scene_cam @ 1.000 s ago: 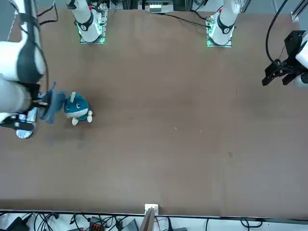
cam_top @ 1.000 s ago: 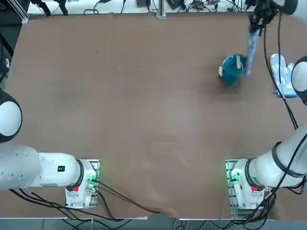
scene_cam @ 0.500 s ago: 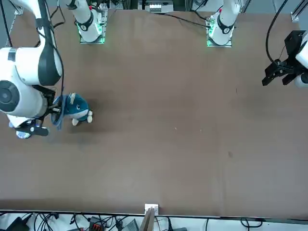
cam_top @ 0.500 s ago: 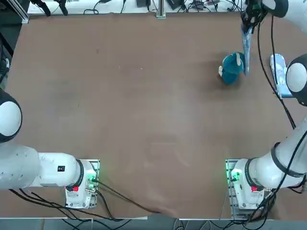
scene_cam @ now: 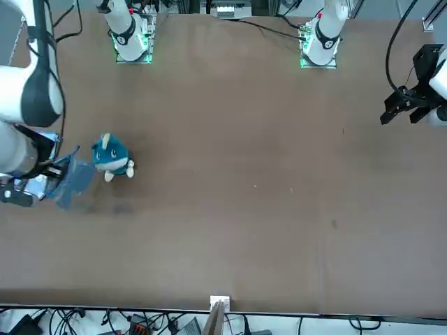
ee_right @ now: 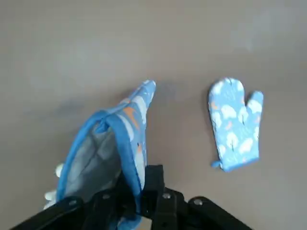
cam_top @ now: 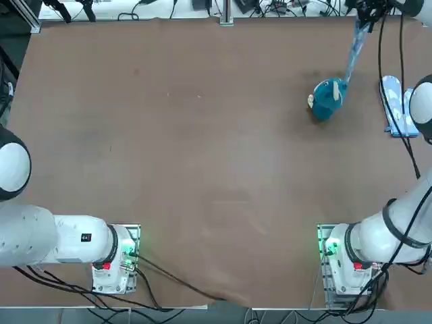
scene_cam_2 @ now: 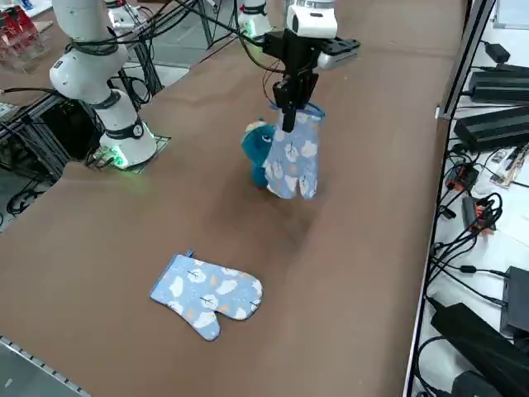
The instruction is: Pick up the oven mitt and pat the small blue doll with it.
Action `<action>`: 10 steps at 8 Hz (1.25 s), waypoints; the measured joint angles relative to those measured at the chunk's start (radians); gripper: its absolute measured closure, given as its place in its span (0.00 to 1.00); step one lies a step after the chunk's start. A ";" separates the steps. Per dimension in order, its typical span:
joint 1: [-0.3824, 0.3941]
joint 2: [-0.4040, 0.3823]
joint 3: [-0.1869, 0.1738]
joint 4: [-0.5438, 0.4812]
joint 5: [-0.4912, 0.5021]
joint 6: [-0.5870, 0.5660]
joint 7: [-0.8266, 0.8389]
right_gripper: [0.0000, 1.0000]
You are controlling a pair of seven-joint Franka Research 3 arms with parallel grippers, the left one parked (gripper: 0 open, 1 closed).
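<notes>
The small blue doll [cam_top: 327, 98] [scene_cam: 110, 157] [scene_cam_2: 256, 145] stands on the brown table at the far right, teal with cream patches. My right gripper [cam_top: 365, 15] [scene_cam_2: 288, 118] [ee_right: 136, 194] is above and just beyond it, shut on the cuff of the oven mitt [cam_top: 354, 51] [scene_cam: 72, 180] [scene_cam_2: 296, 161] [ee_right: 111, 146]. The light-blue mitt with white patches hangs down slanted, clear of the table. Its lower end is close beside the doll's far side; I cannot tell whether they touch. The wrist view shows the mitt's grey lining, and the mitt hides the doll there.
A second mitt that looks alike [cam_top: 397, 105] [scene_cam_2: 207, 294] [ee_right: 235, 123] lies flat near the table's right edge, beside the doll. Cables and black boxes [scene_cam_2: 496, 124] lie past the table's far edge.
Half a second ago the hanging mitt was pressed against the doll's side. The gripper has since lifted and swung towards the far edge, and the mitt has drawn back with it.
</notes>
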 joint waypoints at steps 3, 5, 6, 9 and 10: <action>-0.008 -0.004 0.003 0.008 0.004 -0.156 -0.001 0.96; -0.004 0.001 0.012 0.007 0.050 -0.180 0.002 0.96; -0.002 0.002 0.014 0.007 0.109 -0.179 0.009 0.96; 0.001 0.002 0.016 0.006 0.189 -0.091 0.028 0.96; -0.001 0.002 0.016 0.007 0.189 -0.074 0.028 0.96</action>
